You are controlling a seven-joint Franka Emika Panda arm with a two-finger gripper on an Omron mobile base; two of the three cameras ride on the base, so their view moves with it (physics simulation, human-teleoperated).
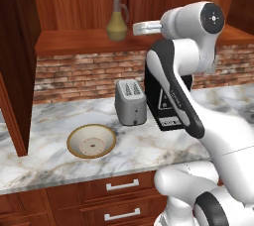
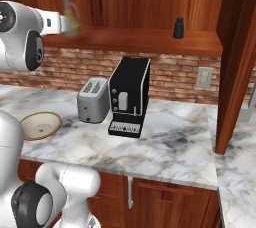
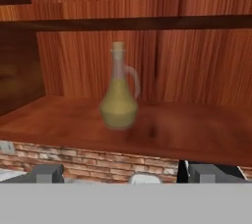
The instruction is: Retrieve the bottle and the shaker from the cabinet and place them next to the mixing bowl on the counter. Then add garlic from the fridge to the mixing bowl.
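Observation:
The olive-tan bottle [image 1: 117, 21] with a cork stands upright on the cabinet shelf [image 1: 69, 42]; the hand view has the bottle [image 3: 119, 98] straight ahead. My gripper [image 3: 128, 174] is open and empty, level with the shelf and a short way right of the bottle [image 2: 71, 12]. The gripper [image 1: 135, 28] touches nothing. The small black shaker [image 2: 179, 28] stands further right on the same shelf. The mixing bowl [image 1: 92, 141] sits empty on the marble counter [image 1: 149, 145], below and left of the bottle. Garlic and fridge are out of view.
A silver toaster [image 1: 130, 102] and a black coffee machine [image 2: 129, 96] stand on the counter under the shelf, against the brick wall. Open cabinet doors hang at the left [image 1: 15, 61] and the right [image 2: 235, 62]. Drawers [image 1: 121, 185] run below the counter.

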